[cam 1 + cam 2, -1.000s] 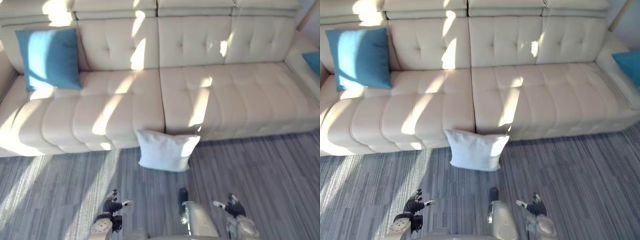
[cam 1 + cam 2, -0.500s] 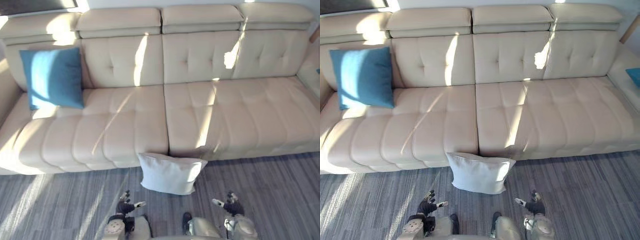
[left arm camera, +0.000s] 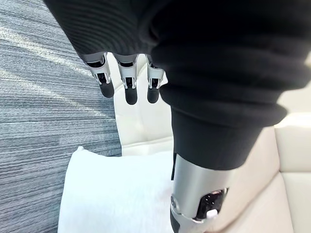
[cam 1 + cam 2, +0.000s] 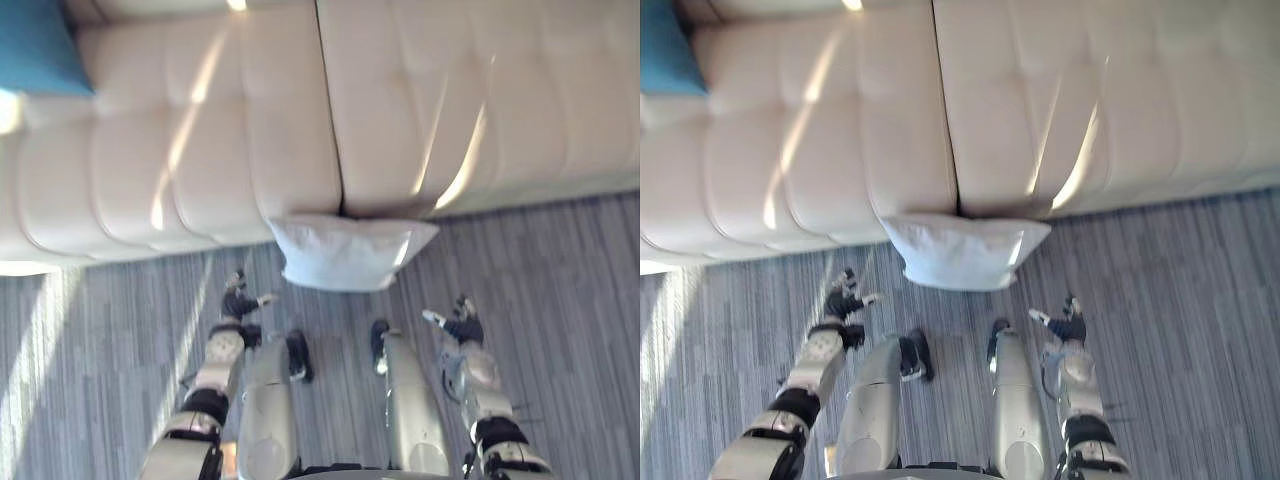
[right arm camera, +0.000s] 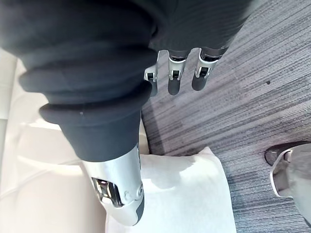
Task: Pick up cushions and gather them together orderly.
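Observation:
A white cushion (image 4: pixel 345 252) lies on the grey carpet, leaning against the front of the cream sofa (image 4: pixel 200 150); it also shows as the white cushion (image 3: pixel 116 194) past the left hand and the white cushion (image 5: pixel 189 194) past the right hand. A blue cushion (image 4: pixel 35 45) rests on the sofa seat at the far left. My left hand (image 4: pixel 240 300) hovers low just left of the white cushion, fingers (image 3: pixel 126 85) straight, holding nothing. My right hand (image 4: pixel 455 325) hovers just right of it, fingers (image 5: pixel 175 73) straight and empty.
The sofa spans the whole upper part of the eye views. Striped grey carpet (image 4: pixel 560 280) lies open on both sides of the white cushion, with bright sun patches on the left.
The camera has tipped down and come closer, so the sofa back is out of frame. Both arms now reach further forward toward the white cushion's sides.

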You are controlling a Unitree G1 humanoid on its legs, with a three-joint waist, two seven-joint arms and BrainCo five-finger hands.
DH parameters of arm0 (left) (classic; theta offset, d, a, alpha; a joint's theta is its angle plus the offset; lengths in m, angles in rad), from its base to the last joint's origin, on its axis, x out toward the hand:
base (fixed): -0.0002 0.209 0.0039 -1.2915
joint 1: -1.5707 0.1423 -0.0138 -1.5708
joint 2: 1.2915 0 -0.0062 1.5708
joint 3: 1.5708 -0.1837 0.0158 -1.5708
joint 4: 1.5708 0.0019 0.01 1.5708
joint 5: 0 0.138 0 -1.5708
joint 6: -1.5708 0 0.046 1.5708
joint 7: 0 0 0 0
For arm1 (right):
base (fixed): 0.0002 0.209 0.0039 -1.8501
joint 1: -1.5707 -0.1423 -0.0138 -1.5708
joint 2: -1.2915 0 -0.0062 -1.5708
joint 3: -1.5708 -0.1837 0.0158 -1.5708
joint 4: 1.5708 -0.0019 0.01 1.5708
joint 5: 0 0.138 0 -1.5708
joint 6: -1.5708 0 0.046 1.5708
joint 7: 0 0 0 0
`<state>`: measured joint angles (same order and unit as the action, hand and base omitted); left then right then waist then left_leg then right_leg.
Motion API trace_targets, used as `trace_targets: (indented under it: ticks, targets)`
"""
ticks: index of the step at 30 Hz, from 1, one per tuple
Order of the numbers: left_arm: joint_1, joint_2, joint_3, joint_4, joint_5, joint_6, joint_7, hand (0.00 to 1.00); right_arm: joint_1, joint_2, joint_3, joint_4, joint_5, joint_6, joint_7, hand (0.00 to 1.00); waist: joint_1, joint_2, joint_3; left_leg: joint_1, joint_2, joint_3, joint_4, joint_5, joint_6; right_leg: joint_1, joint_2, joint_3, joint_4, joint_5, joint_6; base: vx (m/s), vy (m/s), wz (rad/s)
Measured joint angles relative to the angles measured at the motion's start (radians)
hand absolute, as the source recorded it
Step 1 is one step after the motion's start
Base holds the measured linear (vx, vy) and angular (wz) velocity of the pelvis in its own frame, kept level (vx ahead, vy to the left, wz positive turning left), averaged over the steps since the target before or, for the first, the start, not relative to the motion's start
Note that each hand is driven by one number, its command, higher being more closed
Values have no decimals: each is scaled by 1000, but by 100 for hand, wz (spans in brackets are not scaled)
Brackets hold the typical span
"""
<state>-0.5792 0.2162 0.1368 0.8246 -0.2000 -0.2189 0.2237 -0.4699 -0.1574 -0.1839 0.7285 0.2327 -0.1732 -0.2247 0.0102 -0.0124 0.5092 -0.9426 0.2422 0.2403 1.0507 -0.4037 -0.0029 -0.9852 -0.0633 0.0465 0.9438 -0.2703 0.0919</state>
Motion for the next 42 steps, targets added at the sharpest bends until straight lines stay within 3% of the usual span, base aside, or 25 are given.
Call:
trace_targets:
  ticks: [5,11,12,17,23,28,31,37,38,39,41,42]
  targets:
    - [-180,4,67,-23,-47,-11,26,0,-262,-33,-6,2,35,-15,-36,0,1,1,38,-225,29,-14,108,-1,4,-224,15,6,104,3,-4,-101,-38,-6]
    - [-285,-8,-19,-85,-66,-21,46,0,-464,-33,38,-21,51,-17,-70,0,2,1,38,-351,45,-21,143,8,19,-350,26,1,136,21,-9,-106,-26,-4]
    - [-315,-22,-53,-87,-65,-25,52,100,-484,-19,41,-48,52,-17,-85,100,3,1,38,-361,45,-22,143,10,22,-360,26,0,136,24,-7,-97,-3,-1]
    - [-381,-75,-105,-90,-66,-24,119,100,-537,2,44,-49,53,-16,-130,100,2,1,38,-374,44,-21,130,17,26,-369,25,-4,118,33,-7,-56,21,0]
    - [-380,-37,-136,-120,-65,-14,159,100,-523,-17,48,-146,94,-20,-143,100,-1,2,39,-374,36,-22,111,31,17,-370,11,-17,112,37,-10,-33,24,5]
    - [-357,-30,-176,-217,-63,-12,171,100,-430,-8,83,-275,121,-71,-136,100,-3,2,38,-350,36,-21,104,36,16,-347,10,-18,103,41,-17,-48,23,1]
    - [-286,-32,-195,-313,-56,-12,171,100,-333,15,98,-321,121,-90,-112,100,-11,2,37,-279,36,-19,76,40,9,-276,11,-19,75,45,-21,-54,11,0]
    - [-63,-51,-236,-537,-22,-31,179,100,-38,69,180,-507,111,-93,-95,100,-12,3,29,21,16,-15,-100,78,-21,27,8,-52,-81,61,-43,-11,-69,10]
    - [8,-67,-256,-583,-21,-40,181,100,34,77,198,-553,109,-95,-95,100,-8,4,10,92,8,-15,-144,81,-26,97,7,-58,-119,59,-45,83,-84,16]
    - [86,-95,-271,-617,-19,-49,181,100,113,78,213,-599,98,-95,-94,100,-10,6,-51,130,-3,-15,-185,93,-34,137,-1,-67,-151,60,-46,105,-75,20]
    - [184,-119,-289,-688,-19,-55,181,100,203,76,227,-693,65,-95,-93,100,-9,7,-63,248,-17,-13,-245,97,-41,255,-8,-80,-203,60,-46,161,-35,14]
    - [253,-133,-293,-712,-19,-65,179,100,255,75,240,-743,33,-95,-88,100,-9,6,-104,303,-21,-5,-282,98,-44,310,-9,-82,-242,60,-45,167,-8,4]
